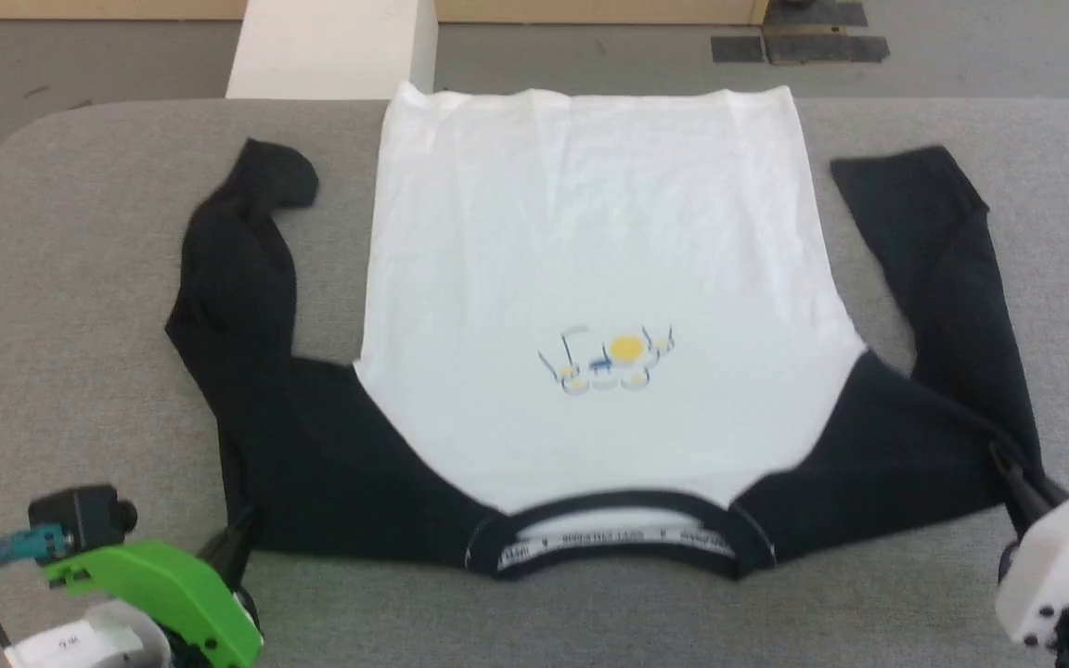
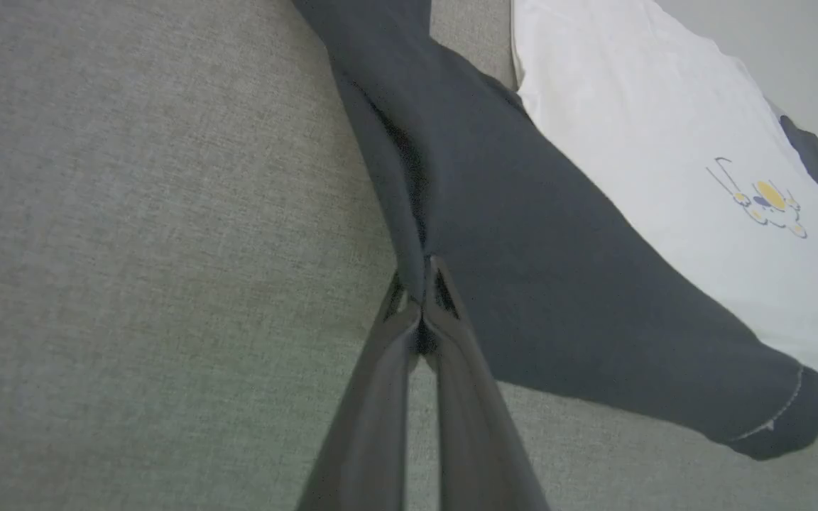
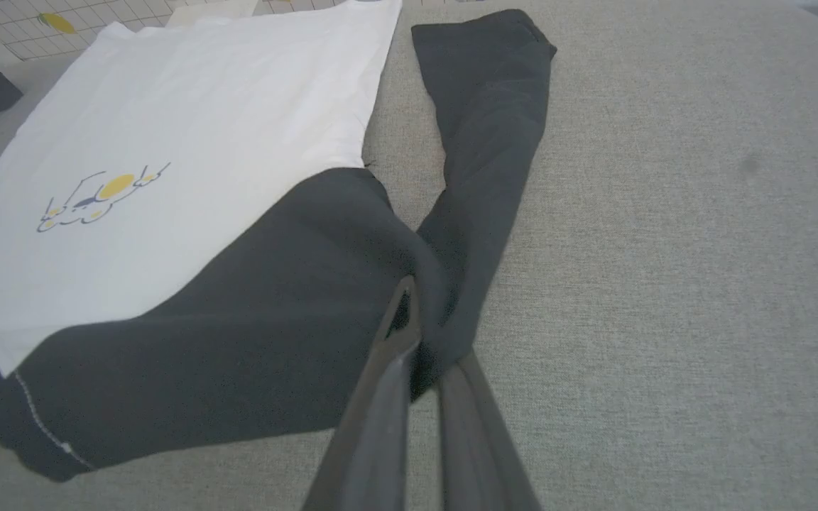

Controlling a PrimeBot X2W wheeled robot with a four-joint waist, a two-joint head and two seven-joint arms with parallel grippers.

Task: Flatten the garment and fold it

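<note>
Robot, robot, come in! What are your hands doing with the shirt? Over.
Left gripper shut on black sleeve. Right gripper shut on other sleeve. Shirt's collar end held up off table, print up, unfolded. Nothing in the way.

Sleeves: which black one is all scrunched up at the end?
The left sleeve; its cuff curls into a lump, while the right sleeve ends flat.

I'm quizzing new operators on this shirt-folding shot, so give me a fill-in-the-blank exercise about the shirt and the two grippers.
1. The garment has a white body and ____ sleeves.
2. The left gripper and the right gripper are each ____ on a pinch of the dark fabric.
3. The round spot in the chest print is ____.
4. The collar is the part of the garment nearest the ____.
Missing words: black; shut; yellow; robot.
</note>
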